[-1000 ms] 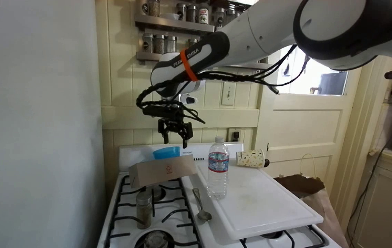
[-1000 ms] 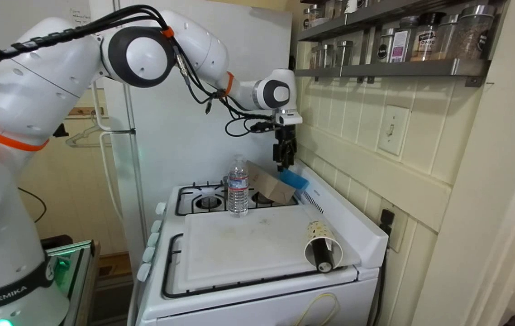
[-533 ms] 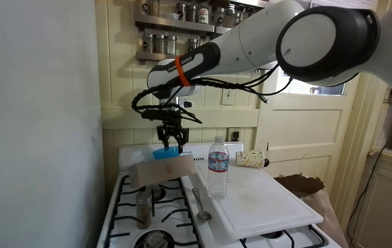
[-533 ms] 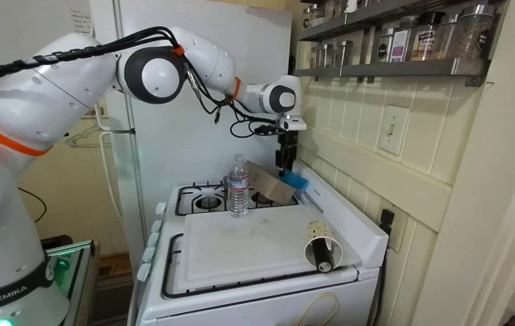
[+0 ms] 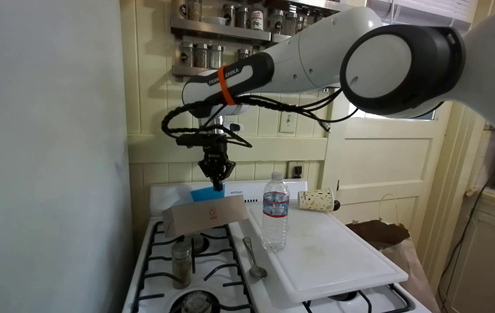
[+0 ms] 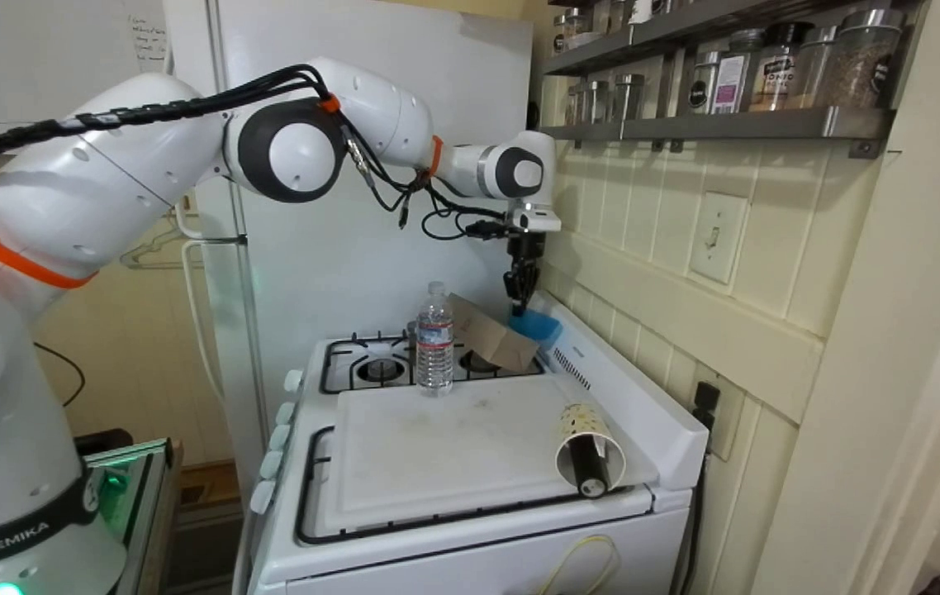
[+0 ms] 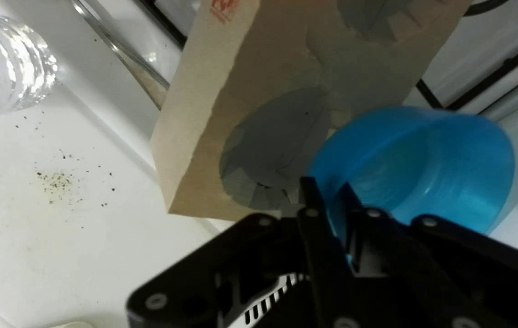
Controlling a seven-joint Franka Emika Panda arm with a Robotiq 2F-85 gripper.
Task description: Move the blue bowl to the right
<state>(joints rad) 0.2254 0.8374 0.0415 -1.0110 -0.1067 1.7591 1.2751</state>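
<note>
The blue bowl (image 7: 427,168) leans tilted between a cardboard carrier (image 7: 204,105) and the stove's back panel, its mouth facing the wrist camera. My gripper (image 7: 327,187) is closed across the bowl's near rim, one finger outside the wall and the other inside it, with a thin strip of blue between them. In both exterior views the gripper (image 5: 218,188) points down with its tips at the bowl (image 5: 203,194). The carrier hides the bowl's lower part in an exterior view (image 5: 206,216).
A water bottle (image 5: 275,204) stands close by at the edge of a white cutting board (image 5: 326,256). On the board lies a patterned cup (image 6: 581,421). A spoon (image 5: 254,261) and a spice jar (image 5: 182,265) are in front. The wall (image 6: 643,297) rises right behind the stove.
The arm came down to the bowl and the open fingers closed on its rim. Over the last half second the bowl has shifted and tipped slightly.
</note>
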